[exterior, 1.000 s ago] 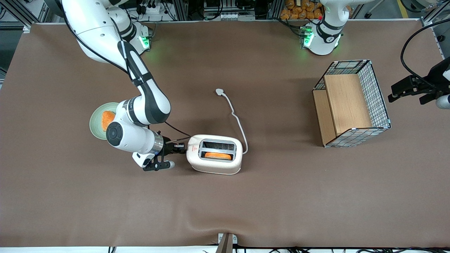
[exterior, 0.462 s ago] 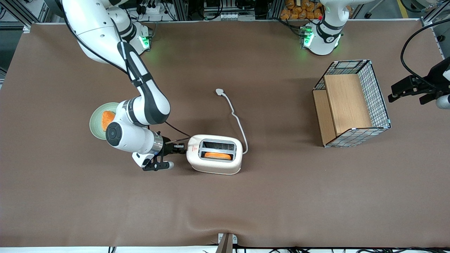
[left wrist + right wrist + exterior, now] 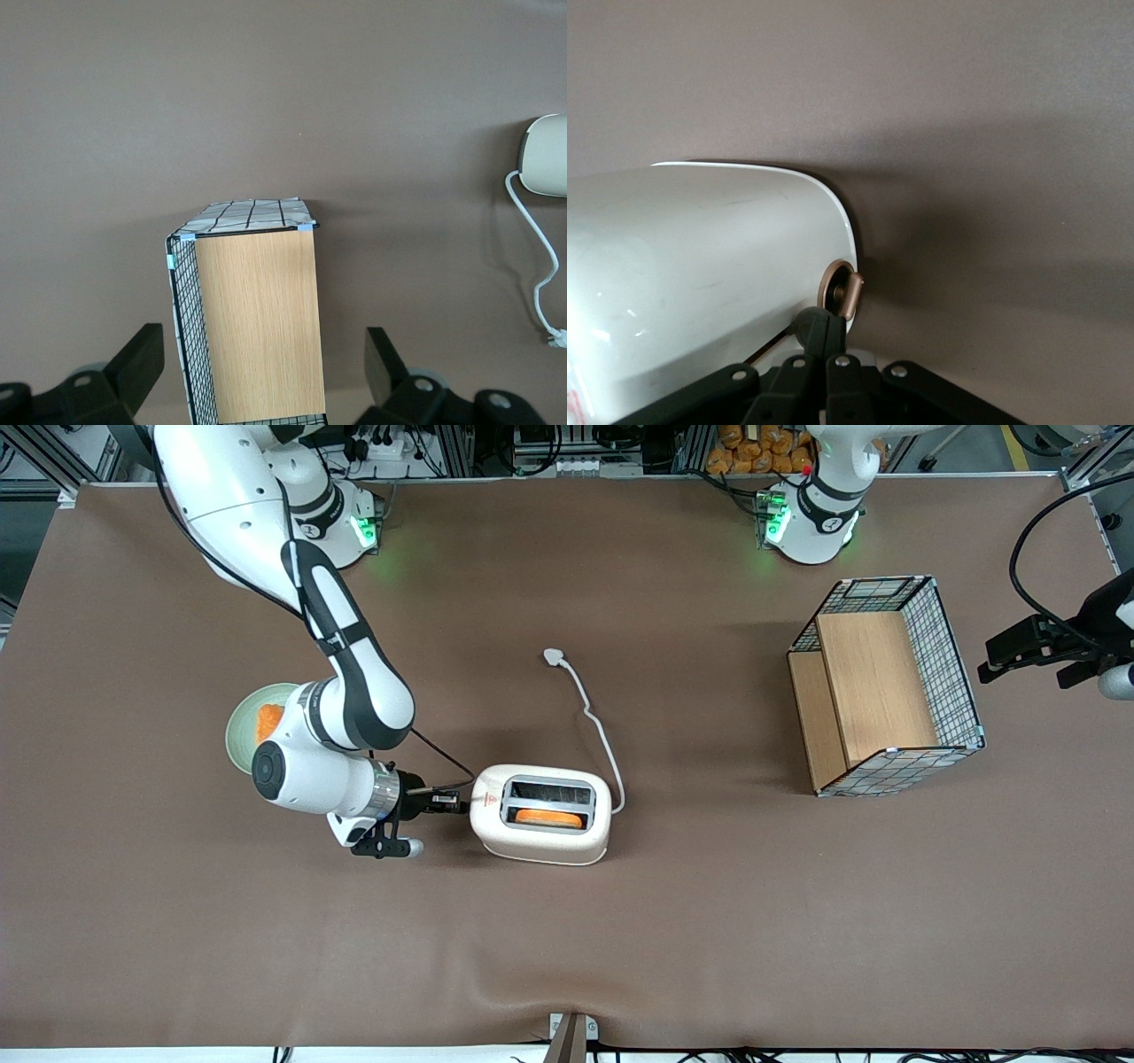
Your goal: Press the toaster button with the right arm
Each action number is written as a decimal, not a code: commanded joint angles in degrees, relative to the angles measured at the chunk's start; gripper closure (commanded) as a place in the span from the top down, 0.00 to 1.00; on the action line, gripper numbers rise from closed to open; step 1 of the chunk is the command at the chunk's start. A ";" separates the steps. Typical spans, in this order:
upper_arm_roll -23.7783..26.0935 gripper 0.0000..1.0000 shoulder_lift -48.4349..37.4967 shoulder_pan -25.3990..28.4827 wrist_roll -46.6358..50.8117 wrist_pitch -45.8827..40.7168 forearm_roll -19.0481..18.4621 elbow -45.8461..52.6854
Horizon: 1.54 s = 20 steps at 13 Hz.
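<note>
The cream-white toaster [image 3: 542, 841] lies mid-table, with an orange slice [image 3: 549, 817] in the slot nearer the front camera. Its red logo [image 3: 485, 801] is at the narrow end facing the right arm [image 3: 354, 682]. My gripper [image 3: 459, 805] is shut and empty, its fingertips right at that narrow end. In the right wrist view the closed fingertips [image 3: 826, 329] sit just beside the small round toaster button [image 3: 843, 292], which sticks out of the toaster's end [image 3: 700, 257]. I cannot tell whether they touch it. The button is hidden in the front view.
The white cord [image 3: 598, 726] runs from the toaster to the plug [image 3: 554, 656], farther from the front camera. A pale green plate [image 3: 241, 735] with orange food lies under the arm's elbow. A wire-and-wood basket [image 3: 886, 691] stands toward the parked arm's end.
The right arm's wrist and elbow have shifted a little away from the toaster, toward the working arm's end. The closed fingertips stay at the toaster's narrow end. The toaster has not moved.
</note>
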 commanded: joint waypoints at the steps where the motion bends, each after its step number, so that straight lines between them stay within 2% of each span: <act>1: 1.01 0.00 3.25 0.68 -0.93 1.62 2.81 1.25; 3: 0.66 0.00 2.11 -0.02 -0.93 -0.57 2.02 2.22; 8: 0.49 0.01 -2.98 -6.95 -0.93 -13.05 -0.78 6.00; 10: 0.49 0.83 -5.79 -9.33 -1.02 -16.21 -3.41 5.92; 11: 0.49 1.00 -7.37 -10.47 -1.11 -17.62 -4.65 5.74; 14: 0.49 1.00 -12.73 -14.95 -1.11 -24.39 -11.49 5.65; 20: 0.49 1.00 -25.03 -21.29 -4.54 -33.01 -29.67 4.33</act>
